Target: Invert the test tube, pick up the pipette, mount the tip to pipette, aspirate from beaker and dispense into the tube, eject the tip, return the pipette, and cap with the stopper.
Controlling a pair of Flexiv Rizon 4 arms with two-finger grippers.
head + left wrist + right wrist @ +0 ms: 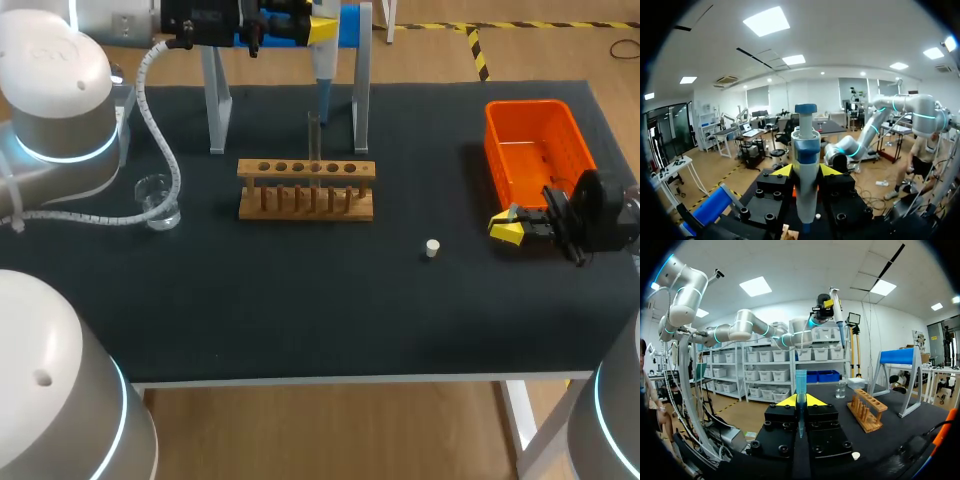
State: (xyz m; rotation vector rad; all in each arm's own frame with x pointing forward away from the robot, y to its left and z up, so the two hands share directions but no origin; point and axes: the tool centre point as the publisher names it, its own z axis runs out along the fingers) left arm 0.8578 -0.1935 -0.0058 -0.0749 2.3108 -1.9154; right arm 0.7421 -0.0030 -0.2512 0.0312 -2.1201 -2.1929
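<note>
My left gripper (312, 27) is high at the table's back, shut on the white and blue pipette (324, 85), whose shaft points down above the rack. In the left wrist view the pipette (806, 165) stands between the yellow fingertips (782, 171). A clear test tube (313, 140) stands upright in the wooden rack (306, 190). My right gripper (512, 229) hovers low at the right, beside the orange bin, shut on a blue pipette tip (801, 386). The beaker (157, 198) sits at the left. A small white stopper (432, 248) lies on the mat right of the rack.
An orange bin (560, 125) stands at the back right. The grey pipette stand (218, 100) with a blue top bar rises behind the rack. A white cable from my left arm hangs by the beaker. The table's front edge runs across the lower part of the head view.
</note>
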